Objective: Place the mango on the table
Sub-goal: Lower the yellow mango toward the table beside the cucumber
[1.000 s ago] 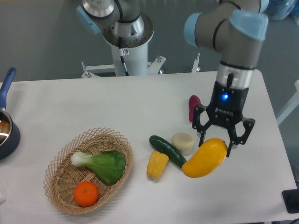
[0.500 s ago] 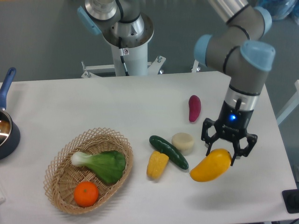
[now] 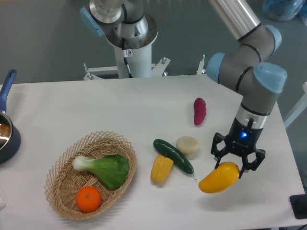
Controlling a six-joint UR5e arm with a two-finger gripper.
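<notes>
The mango [image 3: 219, 177] is a glossy yellow-orange curved fruit at the front right of the white table [image 3: 96, 110]. My gripper [image 3: 237, 165] is shut on the mango's right end, pointing down at a slant. The mango tilts down to the left. It does not touch the tabletop. One finger shows at the mango's right side; I cannot make out the tip of the other.
A green cucumber [image 3: 172, 155], a yellow corn piece [image 3: 161, 168] and a pale round piece [image 3: 187, 145] lie just left of the mango. A purple sweet potato [image 3: 199, 110] lies behind. A wicker basket [image 3: 64, 165] at the front left holds bok choy [image 3: 103, 168] and an orange [image 3: 88, 199]. A blue pot [image 3: 5, 134] is at the left edge.
My gripper has carried the mango to the right and downward toward the table's front right. The other objects have not moved.
</notes>
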